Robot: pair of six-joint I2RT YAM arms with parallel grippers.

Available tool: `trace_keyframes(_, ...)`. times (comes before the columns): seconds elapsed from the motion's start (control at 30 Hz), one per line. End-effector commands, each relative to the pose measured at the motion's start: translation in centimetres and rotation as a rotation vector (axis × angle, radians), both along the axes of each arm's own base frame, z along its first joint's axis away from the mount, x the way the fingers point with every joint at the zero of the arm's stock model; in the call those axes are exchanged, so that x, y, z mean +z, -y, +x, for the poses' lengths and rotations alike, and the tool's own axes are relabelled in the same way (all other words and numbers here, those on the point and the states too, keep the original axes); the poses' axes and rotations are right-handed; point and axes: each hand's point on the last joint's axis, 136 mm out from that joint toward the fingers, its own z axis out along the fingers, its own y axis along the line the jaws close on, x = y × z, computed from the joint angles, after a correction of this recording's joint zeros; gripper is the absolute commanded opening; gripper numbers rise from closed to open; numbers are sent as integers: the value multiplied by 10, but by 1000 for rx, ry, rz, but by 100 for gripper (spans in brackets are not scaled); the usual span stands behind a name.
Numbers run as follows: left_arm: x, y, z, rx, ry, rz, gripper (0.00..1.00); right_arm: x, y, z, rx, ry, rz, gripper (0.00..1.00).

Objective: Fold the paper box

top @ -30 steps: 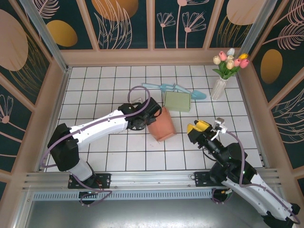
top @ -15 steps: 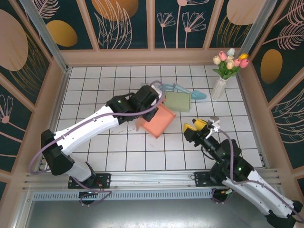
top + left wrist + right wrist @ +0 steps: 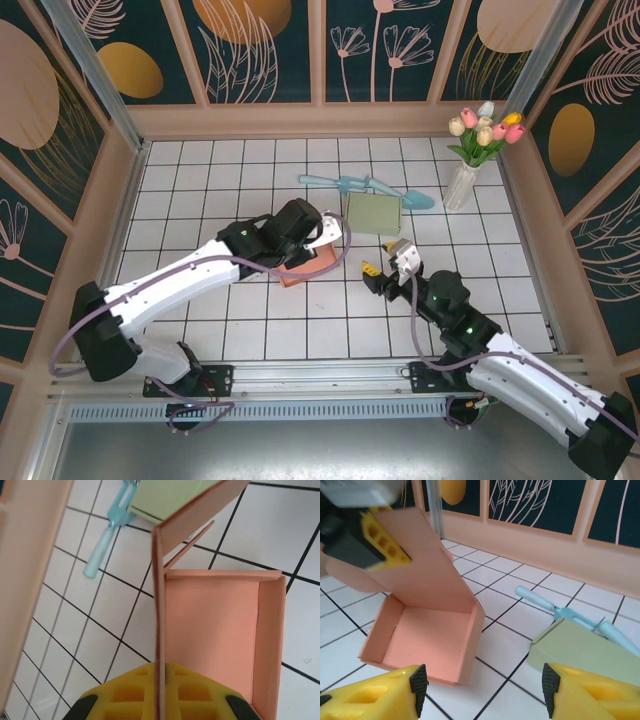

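The orange paper box [image 3: 303, 264] rests on the tiled table near the middle, its tray open and its lid flap raised. My left gripper [image 3: 318, 238] is shut on that flap; in the left wrist view the yellow fingers [image 3: 125, 695] pinch the flap's thin edge [image 3: 160, 605], with the tray [image 3: 215, 630] to its right. My right gripper [image 3: 385, 262] hovers open just right of the box. In the right wrist view its fingers [image 3: 380, 695] stand wide apart in front of the box [image 3: 430, 640], nothing between them.
A green box [image 3: 374, 212] stands just behind the orange one, with a light blue tool [image 3: 365, 187] behind it. A vase of tulips [image 3: 462, 185] is at the back right. Wooden walls border the table.
The left gripper has moved up, and the tray now lies on the table. The right arm has swung left toward the box.
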Motion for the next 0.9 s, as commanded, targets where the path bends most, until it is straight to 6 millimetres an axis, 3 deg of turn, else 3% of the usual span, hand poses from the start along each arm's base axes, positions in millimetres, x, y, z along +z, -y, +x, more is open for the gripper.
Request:
trace_keyframes(0.0,19,11,-7,-140,94,-50,0,44,-10,4,112,280,-74,65)
trace_keyframes(0.1,15,8,-21,-241,120,-48,0,50,-11,19,202,301,-122,65)
trace_keyframes(0.2,25,2,-40,-353,198,-82,0,51,-20,33,262,332,-223,65)
trace_keyframes(0.37,32,-10,-61,-455,307,-137,0,40,-41,34,449,341,-385,64)
trace_keyframes(0.5,21,-8,-64,-480,288,-121,0,41,-58,13,635,430,-431,44)
trace_keyframes(0.87,14,-6,-55,-455,291,-88,0,27,-90,-11,803,482,-492,44)
